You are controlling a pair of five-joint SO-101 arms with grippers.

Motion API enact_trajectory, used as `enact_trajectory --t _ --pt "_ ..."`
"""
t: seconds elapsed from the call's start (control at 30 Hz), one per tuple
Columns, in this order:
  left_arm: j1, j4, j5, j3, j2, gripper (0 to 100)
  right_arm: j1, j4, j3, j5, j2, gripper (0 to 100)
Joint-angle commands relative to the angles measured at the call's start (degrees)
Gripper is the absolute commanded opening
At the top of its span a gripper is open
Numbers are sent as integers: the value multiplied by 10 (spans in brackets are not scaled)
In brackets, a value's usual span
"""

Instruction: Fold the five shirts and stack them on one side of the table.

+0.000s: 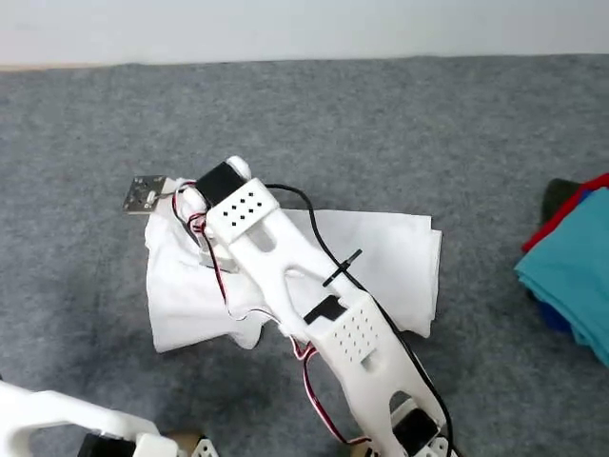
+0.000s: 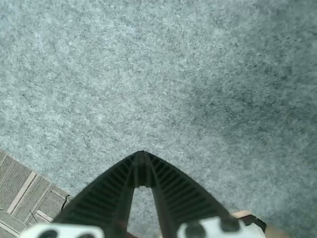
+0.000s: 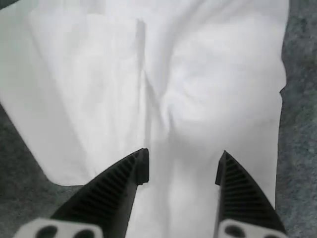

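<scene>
R gripper [image 3: 183, 154] over white shirt [image 3: 208, 79], jaws wide, empty.
Shirt right below, long axis side-to-side; L gripper [image 2: 143, 157] shut, farther off.

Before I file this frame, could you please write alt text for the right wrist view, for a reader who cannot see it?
The right gripper, open, hangs over a rumpled white shirt spread on the grey table. A fold line runs down the shirt, with the table showing past its edges.
</scene>
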Motion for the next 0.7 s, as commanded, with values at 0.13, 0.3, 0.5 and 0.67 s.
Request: enact_trajectory --t 0.13,0.3,0.5,0.67 --pt "2 -2 -4 -3 -15 2 -85 23 81 -32 -91 235" --pt "2 -2 -4 -3 -18 2 -122 22 120 -33 -102 235" --pt "2 -2 -4 -3 -18 2 -116 15 120 -28 -96 235" --pt "2 -2 -4 -3 -14 2 -116 23 123 -32 -102 235"
